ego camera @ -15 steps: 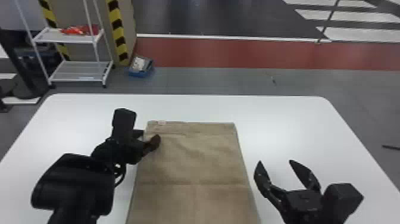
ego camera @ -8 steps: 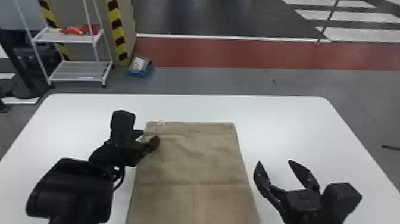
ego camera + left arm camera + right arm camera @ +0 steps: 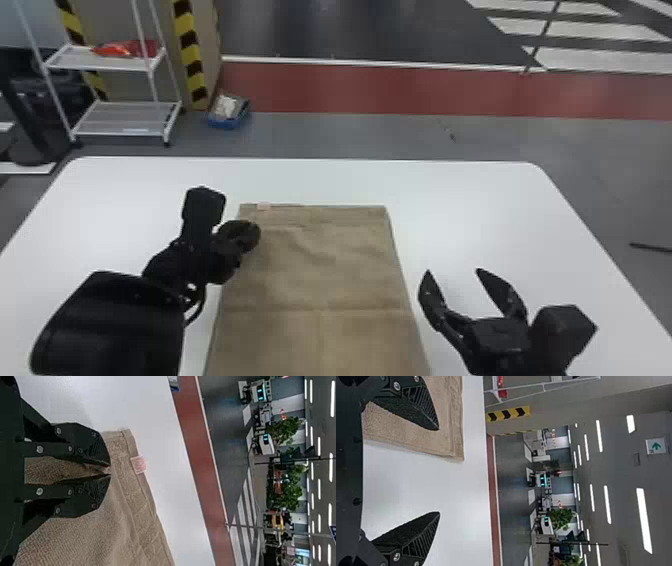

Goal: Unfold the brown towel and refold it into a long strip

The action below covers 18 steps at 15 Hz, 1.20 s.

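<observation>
Our left gripper (image 3: pixel 110 471) is pinched nearly closed on the left edge of the brown towel (image 3: pixel 325 270), flat on the table (image 3: pixel 475 200); our right gripper (image 3: pixel 453 271) hangs wide open, empty. We're probably starting the strip fold: next, lift that edge across.

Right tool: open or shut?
Open: in the head view, the right tool has its fingertips wide apart, white tabletop between them.
</observation>
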Each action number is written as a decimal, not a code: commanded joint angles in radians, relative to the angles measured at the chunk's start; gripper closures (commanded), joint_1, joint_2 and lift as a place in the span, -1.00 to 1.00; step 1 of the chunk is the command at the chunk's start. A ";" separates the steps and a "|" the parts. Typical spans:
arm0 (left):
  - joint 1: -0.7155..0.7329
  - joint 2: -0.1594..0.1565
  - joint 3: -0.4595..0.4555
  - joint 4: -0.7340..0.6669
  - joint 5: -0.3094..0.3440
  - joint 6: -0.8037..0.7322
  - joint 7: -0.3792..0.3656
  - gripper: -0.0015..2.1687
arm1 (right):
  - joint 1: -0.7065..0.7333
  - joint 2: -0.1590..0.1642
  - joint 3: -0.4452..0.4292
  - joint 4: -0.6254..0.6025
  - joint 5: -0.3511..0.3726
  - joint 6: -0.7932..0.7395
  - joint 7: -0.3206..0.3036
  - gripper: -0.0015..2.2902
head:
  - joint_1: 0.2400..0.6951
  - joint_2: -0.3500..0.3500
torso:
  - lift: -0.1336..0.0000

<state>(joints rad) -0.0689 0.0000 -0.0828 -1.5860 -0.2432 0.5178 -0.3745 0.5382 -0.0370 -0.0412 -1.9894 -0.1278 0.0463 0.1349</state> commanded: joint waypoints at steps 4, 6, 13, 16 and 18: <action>0.027 -0.003 -0.003 -0.031 -0.002 -0.003 0.017 -0.02 | -0.004 -0.004 0.001 0.009 -0.004 -0.001 0.000 -0.88 | 1.00 -0.26 | -0.77; 0.144 -0.003 -0.011 -0.219 -0.002 0.000 0.009 0.20 | -0.010 -0.004 0.001 0.014 -0.004 -0.001 0.000 -0.88 | 1.00 -0.26 | -0.77; 0.667 0.069 -0.130 -0.832 0.024 -0.058 -0.015 0.33 | -0.014 0.005 -0.052 0.021 -0.026 -0.001 0.000 -0.88 | 1.00 -0.53 | -0.77; 0.752 0.137 -0.198 -0.836 0.031 -0.089 -0.006 0.33 | 0.002 0.017 -0.112 0.020 -0.058 -0.019 0.000 -0.88 | 1.00 -0.71 | -0.77; 0.771 0.170 -0.258 -0.802 0.030 -0.117 -0.003 0.33 | 0.006 0.022 -0.138 0.018 -0.072 -0.019 0.000 -0.88 | 1.00 -0.97 | -0.77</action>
<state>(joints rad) 0.6873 0.1457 -0.2982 -2.4104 -0.2118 0.4190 -0.3776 0.5402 -0.0188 -0.1601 -1.9695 -0.1892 0.0282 0.1349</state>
